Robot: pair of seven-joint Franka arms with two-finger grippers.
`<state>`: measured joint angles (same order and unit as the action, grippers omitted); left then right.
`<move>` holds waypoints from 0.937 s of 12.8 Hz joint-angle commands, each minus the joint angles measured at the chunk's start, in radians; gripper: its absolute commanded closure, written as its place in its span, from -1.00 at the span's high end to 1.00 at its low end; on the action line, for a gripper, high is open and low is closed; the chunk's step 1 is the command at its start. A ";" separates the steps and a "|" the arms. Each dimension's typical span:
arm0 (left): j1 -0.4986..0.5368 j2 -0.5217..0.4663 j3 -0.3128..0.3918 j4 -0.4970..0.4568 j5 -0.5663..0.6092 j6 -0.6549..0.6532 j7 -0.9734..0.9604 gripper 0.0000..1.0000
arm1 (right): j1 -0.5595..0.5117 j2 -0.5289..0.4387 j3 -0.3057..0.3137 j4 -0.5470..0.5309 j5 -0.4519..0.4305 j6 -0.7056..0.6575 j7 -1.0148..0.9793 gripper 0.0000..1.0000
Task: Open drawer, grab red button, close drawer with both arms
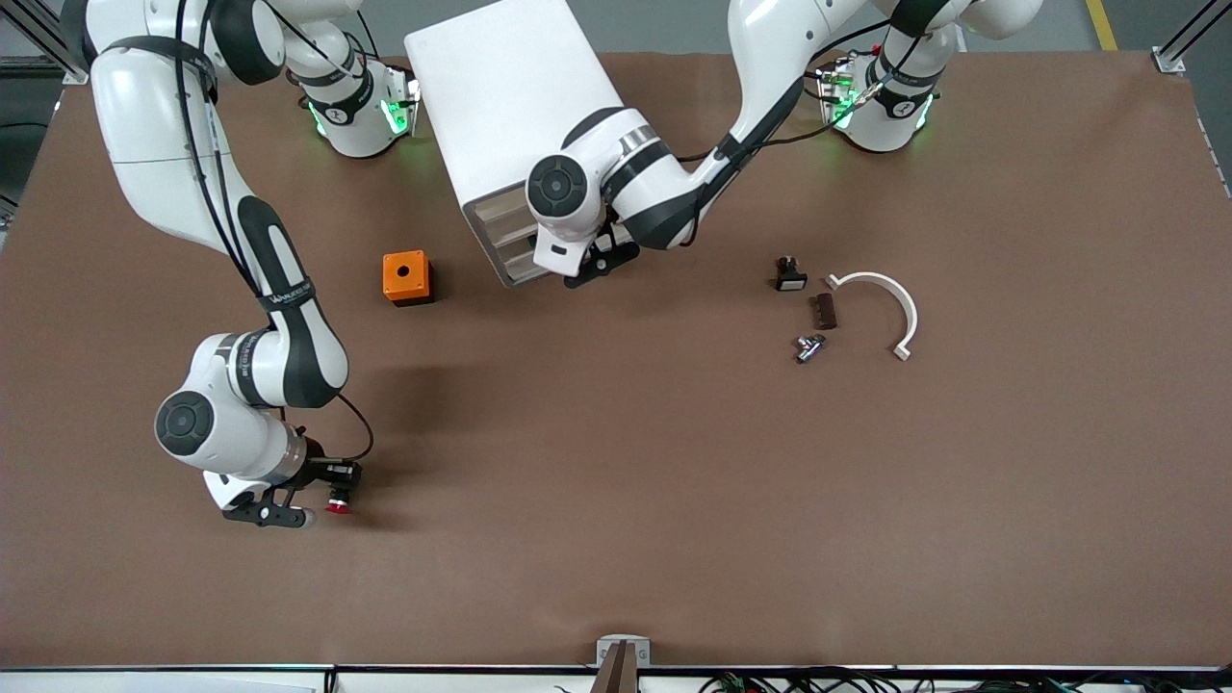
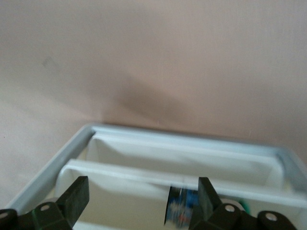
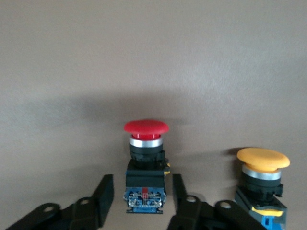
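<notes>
Right pincer (image 3: 139, 203) apart on either side of the red button (image 3: 145, 165) lying on its side, fingers just beside its blue block.

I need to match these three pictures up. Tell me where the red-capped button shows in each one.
Front view: the red-capped button sits by the right gripper, near the right arm's end of the table.
Left wrist view: not in it; only an open drawer with a blue item inside.
Right wrist view: on its side on the table, between the open fingers.
Shared landmark: the brown tabletop.
</notes>
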<state>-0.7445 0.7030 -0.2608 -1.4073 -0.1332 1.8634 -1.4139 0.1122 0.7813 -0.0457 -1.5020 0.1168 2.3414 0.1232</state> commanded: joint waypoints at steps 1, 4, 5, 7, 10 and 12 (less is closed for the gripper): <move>0.046 -0.042 0.063 0.010 0.042 -0.020 -0.042 1.00 | -0.029 -0.031 0.021 0.022 -0.009 -0.019 -0.048 1.00; 0.121 -0.109 0.136 0.011 0.098 -0.020 -0.031 1.00 | -0.046 -0.115 0.018 0.009 -0.012 -0.106 -0.094 1.00; 0.178 -0.143 0.138 0.010 0.115 -0.029 -0.013 1.00 | -0.054 -0.155 0.020 0.008 -0.012 -0.137 -0.097 1.00; 0.269 -0.175 0.135 0.010 0.138 -0.073 0.102 1.00 | -0.055 -0.235 0.018 0.005 -0.012 -0.212 -0.086 1.00; 0.380 -0.262 0.138 0.010 0.187 -0.115 0.298 1.00 | -0.074 -0.400 0.018 -0.105 -0.011 -0.249 -0.083 1.00; 0.437 -0.336 0.140 0.008 0.188 -0.116 0.480 1.00 | -0.097 -0.495 0.018 -0.162 -0.012 -0.260 -0.085 1.00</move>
<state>-0.3473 0.4588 -0.1146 -1.3714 0.0314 1.7664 -1.0619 0.0507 0.4080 -0.0467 -1.5465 0.1165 2.0763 0.0415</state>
